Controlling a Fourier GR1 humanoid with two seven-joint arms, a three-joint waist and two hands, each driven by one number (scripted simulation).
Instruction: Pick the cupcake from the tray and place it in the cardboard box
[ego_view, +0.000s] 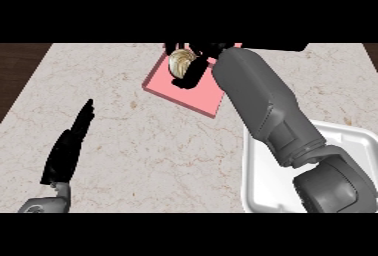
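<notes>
A pale swirled cupcake (179, 63) sits at the far end of a pink box (184, 95) at the top middle of the head view. My right hand (198, 67) reaches over the box from the right. Its black fingers and thumb curl round the cupcake from above and below, hiding the cupcake's right side. A white tray stands at the lower right, and my grey right forearm crosses above it, hiding part of it. My left hand (68, 147) rests open at the lower left with straight fingers pointing up, holding nothing.
The marbled counter top (148, 155) spreads between the tray, the box and my left hand. Its left edge runs along dark flooring (15, 75) at the upper left.
</notes>
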